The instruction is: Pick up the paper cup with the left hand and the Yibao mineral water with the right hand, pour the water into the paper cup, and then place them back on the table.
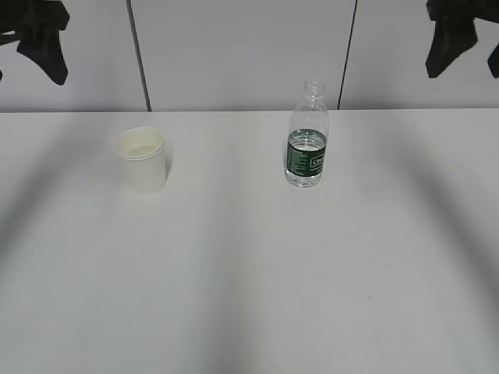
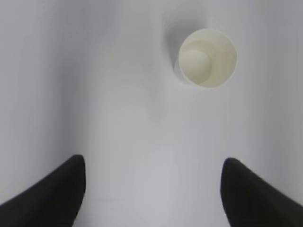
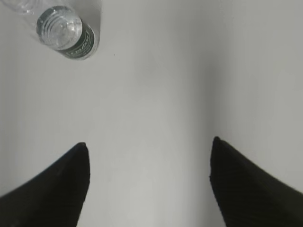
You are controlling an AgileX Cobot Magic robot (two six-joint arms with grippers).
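A small white paper cup (image 1: 142, 160) stands upright toward the far left of the large plain white table (image 1: 249, 296); the clear, green-labelled, uncapped Yibao mineral water bottle (image 1: 306, 144) stands well apart to its right. Pale grey wall panels (image 1: 242, 51) rise behind. The left hand (image 2: 151, 189) and right hand (image 3: 149, 182) hover with fingers apart, holding nothing.

Only background stuff here is a pale grey panelled wall (image 1: 234, 54) behind the tabletop, split up by two thin dark vertical seams (image 1: 138, 54), the left one leaning a bit.
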